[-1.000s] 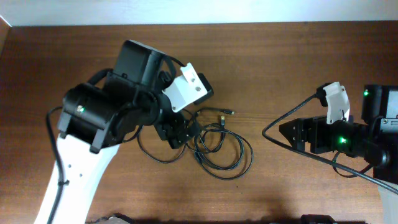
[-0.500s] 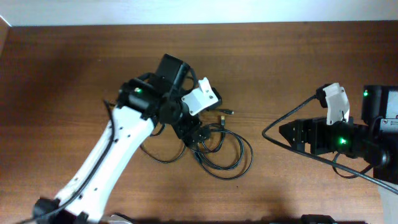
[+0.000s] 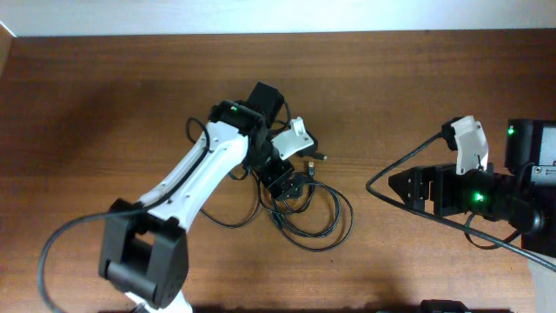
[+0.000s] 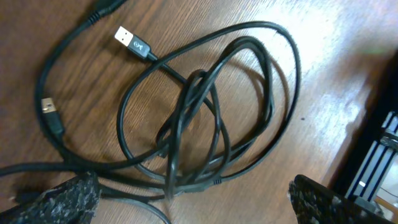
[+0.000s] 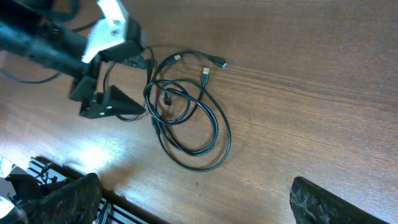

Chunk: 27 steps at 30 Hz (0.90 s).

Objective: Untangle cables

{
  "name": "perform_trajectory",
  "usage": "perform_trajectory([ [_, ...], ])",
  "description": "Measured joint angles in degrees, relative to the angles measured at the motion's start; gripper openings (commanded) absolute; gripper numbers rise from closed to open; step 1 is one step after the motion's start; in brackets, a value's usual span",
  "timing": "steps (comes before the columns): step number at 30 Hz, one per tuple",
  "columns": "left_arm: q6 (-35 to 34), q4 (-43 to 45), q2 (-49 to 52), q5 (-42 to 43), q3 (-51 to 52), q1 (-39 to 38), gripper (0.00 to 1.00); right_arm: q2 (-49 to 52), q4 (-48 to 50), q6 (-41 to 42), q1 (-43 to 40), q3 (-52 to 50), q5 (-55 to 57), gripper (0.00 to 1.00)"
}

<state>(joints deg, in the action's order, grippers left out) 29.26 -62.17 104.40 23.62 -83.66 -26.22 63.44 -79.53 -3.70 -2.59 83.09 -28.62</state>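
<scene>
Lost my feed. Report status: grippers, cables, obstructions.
Thin black cables with metallic plugs looped and crossed on brown wooden table. Left gripper open above them, nothing gripped. Right gripper open, off to the side. No obstruction seen.

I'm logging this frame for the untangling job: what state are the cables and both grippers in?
Cables: tangled in overlapping loops, lying on the table, not gripped.
Left gripper: open, over the tangle, holding nothing.
Right gripper: open, empty, well to the side of the cables.
</scene>
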Motion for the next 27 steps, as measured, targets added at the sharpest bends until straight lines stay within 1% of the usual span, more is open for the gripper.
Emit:
perform_trajectory([
  [2,0.0,0.17,1.99,0.0,0.0,0.0,0.99,0.0,0.0,0.0,0.0,0.0,0.0,0.95],
  [3,0.0,0.37,2.99,0.02,0.0,0.0,1.0,0.0,0.0,-0.02,0.0,0.0,0.0,0.91],
  [4,0.0,0.57,3.58,0.07,0.0,0.0,0.92,0.0,0.0,0.0,0.0,0.0,0.0,0.86],
  [5,0.0,0.92,4.48,0.42,0.0,0.0,0.74,0.0,0.02,0.11,0.0,0.0,-0.02,0.79],
  [6,-0.26,1.22,4.94,0.74,0.04,0.0,0.5,0.0,0.07,0.02,0.0,0.0,-0.02,0.77],
  [7,-0.31,1.73,5.22,1.42,0.11,0.0,0.22,0.0,0.13,-0.22,0.0,0.0,0.0,0.76],
  [8,-0.39,2.01,5.22,1.84,0.15,0.0,0.03,0.0,0.17,-0.11,0.0,0.0,-0.02,0.76],
  [9,-0.44,2.1,5.22,2.12,0.15,0.0,0.0,0.0,0.22,-0.2,0.0,0.0,-0.02,0.75],
  [15,-0.39,2.45,5.22,3.02,0.15,0.0,0.0,0.02,0.22,-0.2,0.0,0.0,-0.02,0.73],
  [19,-0.42,2.01,5.22,7.28,0.07,0.0,0.0,0.02,0.2,-0.17,0.0,0.0,-0.02,0.73],
  [21,-0.39,1.6,5.22,11.96,-0.94,0.07,0.0,0.02,0.11,-0.2,0.0,0.0,0.0,0.73],
  [22,-0.39,1.22,5.22,15.69,-2.58,0.17,0.0,0.02,-0.02,-0.17,0.0,0.0,-0.02,0.73],
  [23,-0.39,1.09,5.2,19.28,-4.68,0.24,0.0,0.0,-0.33,-0.22,0.0,0.0,-0.02,0.73],
  [25,-0.42,1.16,4.46,23.32,-8.41,0.33,0.0,0.02,-0.52,-0.2,0.0,0.0,-0.02,0.73],
  [27,-0.39,1.25,1.62,27.8,-13.09,0.33,0.0,0.02,-0.68,-0.2,0.0,0.0,-0.02,0.73],
])
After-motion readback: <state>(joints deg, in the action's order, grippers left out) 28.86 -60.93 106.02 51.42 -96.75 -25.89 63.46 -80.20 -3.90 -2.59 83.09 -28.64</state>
